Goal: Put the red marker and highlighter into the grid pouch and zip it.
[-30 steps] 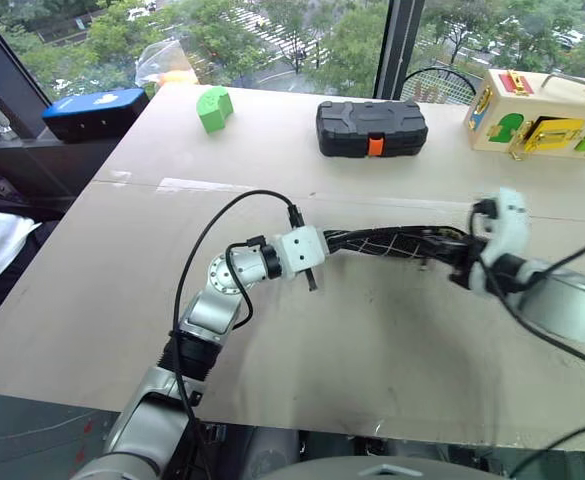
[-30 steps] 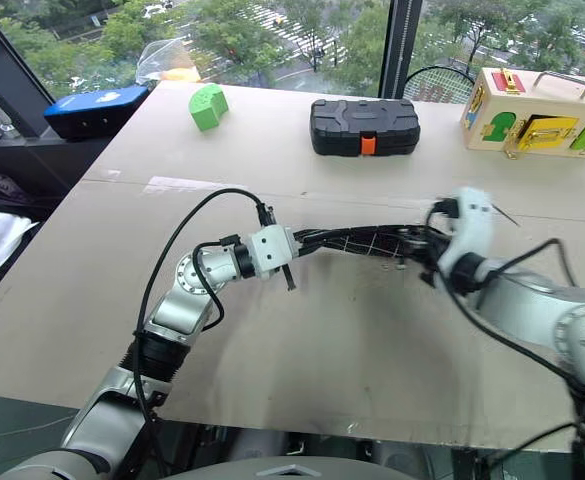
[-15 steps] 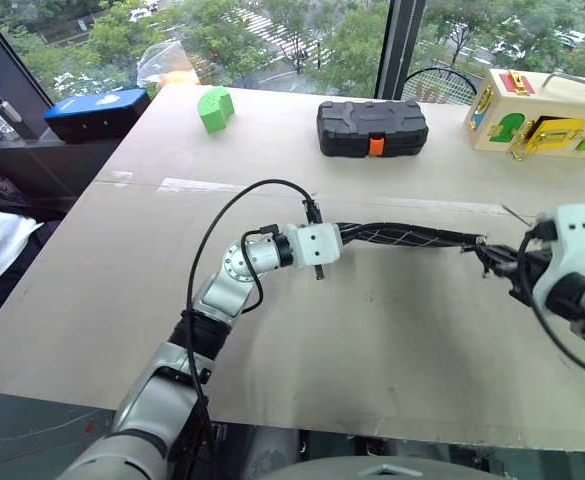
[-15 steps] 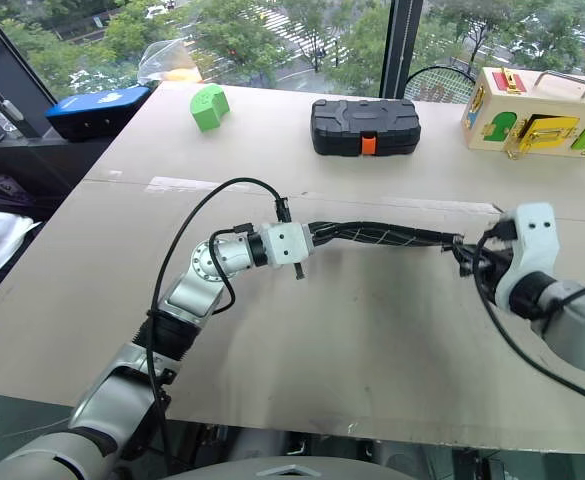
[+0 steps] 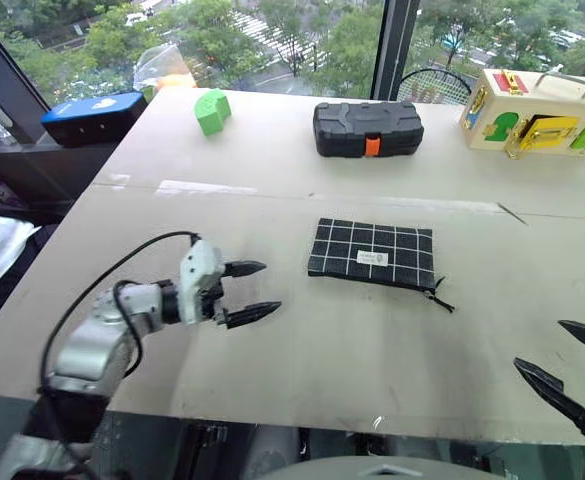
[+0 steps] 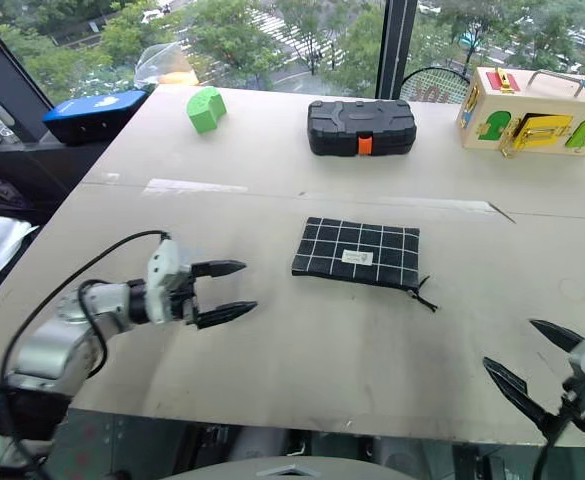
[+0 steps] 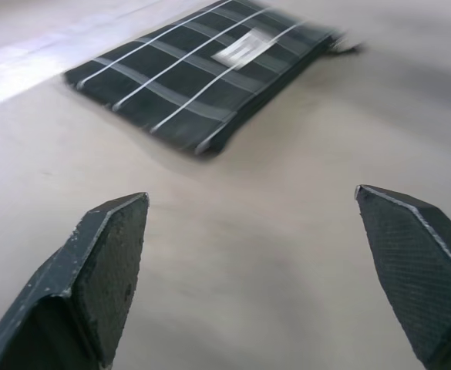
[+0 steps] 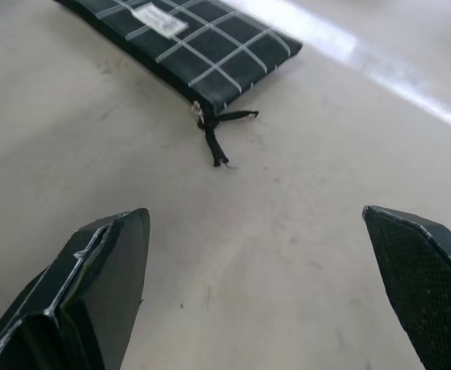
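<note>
- Pale tabletop [image 5: 302, 350] by a window; black hard case [image 5: 368, 128], green block [image 5: 212, 109] and wooden toy box [image 5: 532, 110] along far edge.
- Grid pouch [image 5: 372, 254] lies flat mid-table, zipper cord [image 5: 440, 296] trailing off its right end.
- Left gripper [image 5: 252, 291] hangs left of pouch, fingers spread, empty.
- Right gripper [image 5: 564, 365] at near right edge, spread wide, empty.
</note>
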Controlling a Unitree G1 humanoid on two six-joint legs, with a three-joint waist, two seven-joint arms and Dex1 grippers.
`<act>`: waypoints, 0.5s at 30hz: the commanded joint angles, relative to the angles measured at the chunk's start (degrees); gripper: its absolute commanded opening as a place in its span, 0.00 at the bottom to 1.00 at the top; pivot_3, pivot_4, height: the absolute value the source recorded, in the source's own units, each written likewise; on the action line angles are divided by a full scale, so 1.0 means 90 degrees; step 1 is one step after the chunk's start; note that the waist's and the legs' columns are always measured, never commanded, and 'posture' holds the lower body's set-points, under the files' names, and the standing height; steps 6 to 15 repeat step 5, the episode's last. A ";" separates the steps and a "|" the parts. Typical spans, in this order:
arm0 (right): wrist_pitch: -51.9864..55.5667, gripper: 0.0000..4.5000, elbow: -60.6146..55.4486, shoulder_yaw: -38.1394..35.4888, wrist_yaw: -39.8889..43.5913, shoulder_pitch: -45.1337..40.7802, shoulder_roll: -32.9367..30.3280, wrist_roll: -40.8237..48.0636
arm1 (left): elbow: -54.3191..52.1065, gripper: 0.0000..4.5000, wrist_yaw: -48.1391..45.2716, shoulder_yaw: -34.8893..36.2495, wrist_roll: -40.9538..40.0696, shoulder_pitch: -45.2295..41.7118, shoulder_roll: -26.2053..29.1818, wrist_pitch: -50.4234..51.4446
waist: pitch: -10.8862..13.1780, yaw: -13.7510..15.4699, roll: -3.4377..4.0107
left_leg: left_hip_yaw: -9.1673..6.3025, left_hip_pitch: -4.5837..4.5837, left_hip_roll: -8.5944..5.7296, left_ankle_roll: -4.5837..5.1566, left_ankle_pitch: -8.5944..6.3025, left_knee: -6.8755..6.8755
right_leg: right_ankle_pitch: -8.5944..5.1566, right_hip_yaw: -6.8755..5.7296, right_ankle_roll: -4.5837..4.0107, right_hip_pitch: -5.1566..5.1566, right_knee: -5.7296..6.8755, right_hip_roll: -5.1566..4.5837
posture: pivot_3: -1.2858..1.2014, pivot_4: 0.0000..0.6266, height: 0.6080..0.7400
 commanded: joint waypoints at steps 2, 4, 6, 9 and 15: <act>-0.0614 1.00 0.0211 -0.0474 0.0655 0.0207 0.0247 -0.0195 | -0.0753 0.99 -0.0092 0.0817 -0.0547 0.0916 0.0259 0.0614 | 0.0008 -0.0002 0.0018 | 0.0001 0.0007 -0.0002 -0.0001 -0.0001 -0.0006 | 0.0000 -0.0001 -0.0001 -0.0002 0.0000 -0.0006 | 0.52 0.24 1.00; -0.0520 1.00 0.0157 -0.0370 0.0606 0.0050 0.0197 -0.0246 | -0.0807 0.99 -0.0220 0.0800 -0.0417 0.1141 0.0248 0.0537 | 0.0009 -0.0001 0.0019 | 0.0001 0.0005 -0.0003 -0.0001 -0.0001 -0.0010 | 0.0000 -0.0002 -0.0001 -0.0006 0.0000 -0.0009 | 0.52 0.24 1.00; -0.0493 1.00 0.0146 -0.0330 0.0589 -0.0013 0.0192 -0.0281 | -0.0831 0.99 -0.0238 0.0780 -0.0341 0.1207 0.0233 0.0492 | 0.0009 -0.0001 0.0019 | 0.0001 0.0006 -0.0005 -0.0001 -0.0001 -0.0015 | 0.0000 -0.0003 -0.0002 -0.0007 0.0000 -0.0011 | 0.52 0.24 1.00; -0.0493 1.00 0.0146 -0.0330 0.0589 -0.0013 0.0192 -0.0281 | -0.0831 0.99 -0.0238 0.0780 -0.0341 0.1207 0.0233 0.0492 | 0.0009 -0.0001 0.0019 | 0.0001 0.0006 -0.0005 -0.0001 -0.0001 -0.0015 | 0.0000 -0.0003 -0.0002 -0.0007 0.0000 -0.0011 | 0.52 0.24 1.00; -0.0493 1.00 0.0146 -0.0330 0.0589 -0.0013 0.0192 -0.0281 | -0.0831 0.99 -0.0238 0.0780 -0.0341 0.1207 0.0233 0.0492 | 0.0009 -0.0001 0.0019 | 0.0001 0.0006 -0.0005 -0.0001 -0.0001 -0.0015 | 0.0000 -0.0003 -0.0002 -0.0007 0.0000 -0.0011 | 0.52 0.24 1.00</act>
